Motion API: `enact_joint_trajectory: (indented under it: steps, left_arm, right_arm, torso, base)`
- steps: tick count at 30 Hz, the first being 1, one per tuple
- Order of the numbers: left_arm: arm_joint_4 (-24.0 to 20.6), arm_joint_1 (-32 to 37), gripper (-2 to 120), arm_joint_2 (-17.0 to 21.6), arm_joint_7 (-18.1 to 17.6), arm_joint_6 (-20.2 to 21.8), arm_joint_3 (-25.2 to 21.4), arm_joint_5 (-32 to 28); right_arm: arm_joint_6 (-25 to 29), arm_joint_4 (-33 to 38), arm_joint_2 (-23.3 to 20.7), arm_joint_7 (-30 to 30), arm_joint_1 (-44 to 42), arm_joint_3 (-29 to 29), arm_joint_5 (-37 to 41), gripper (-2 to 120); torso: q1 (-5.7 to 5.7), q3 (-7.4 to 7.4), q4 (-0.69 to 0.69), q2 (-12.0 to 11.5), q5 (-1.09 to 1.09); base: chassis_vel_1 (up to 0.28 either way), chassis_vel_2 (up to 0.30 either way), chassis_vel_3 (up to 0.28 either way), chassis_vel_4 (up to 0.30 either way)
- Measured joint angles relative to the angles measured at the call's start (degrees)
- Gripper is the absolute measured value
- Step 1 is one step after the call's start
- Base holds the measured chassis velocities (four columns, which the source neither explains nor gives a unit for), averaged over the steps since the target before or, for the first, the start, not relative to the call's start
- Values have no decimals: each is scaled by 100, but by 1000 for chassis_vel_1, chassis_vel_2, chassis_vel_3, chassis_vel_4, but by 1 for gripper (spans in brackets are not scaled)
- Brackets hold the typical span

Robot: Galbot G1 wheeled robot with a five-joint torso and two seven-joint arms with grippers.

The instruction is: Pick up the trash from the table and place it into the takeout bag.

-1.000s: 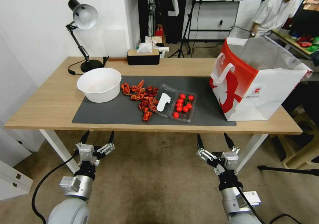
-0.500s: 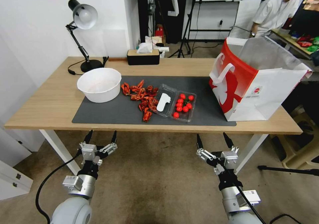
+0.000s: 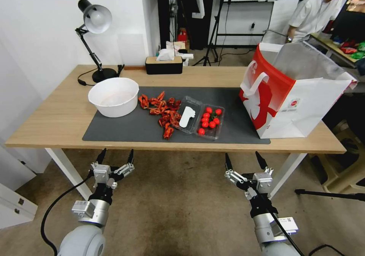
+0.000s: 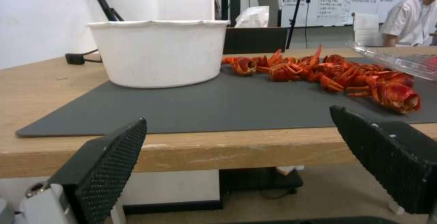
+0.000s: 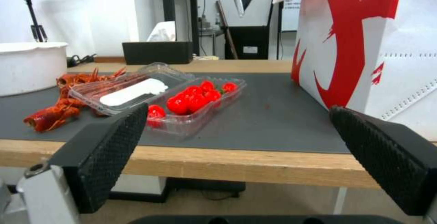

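Hovering below the near edge of the light-wood table, the left gripper and the right gripper both held their black fingers spread wide and empty, pointed toward the desk from above the brown floor. On the dark grey mat the trash lay untouched: a scatter of red crayfish shells ran between a white bowl on the left and an opened clear clamshell box, whose tray held small red tomatoes and whose lid bore a white label. The takeout bag, white with a red side panel and silvery lining, stood upright and open at the table's right end, apart from the clamshell. A black desk lamp and a dark tissue box stood along the far edge.
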Motion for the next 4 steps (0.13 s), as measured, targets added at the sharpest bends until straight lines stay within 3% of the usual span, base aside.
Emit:
enact_joint_trajectory:
  steps: [4]
  left_arm:
    - [0,0,100,1,0,1,0,0]
  right_arm:
    - [0,0,0,1,0,0,0,100]
  torso:
    - [0,0,0,0,0]
  base:
    - [0,0,0,0]
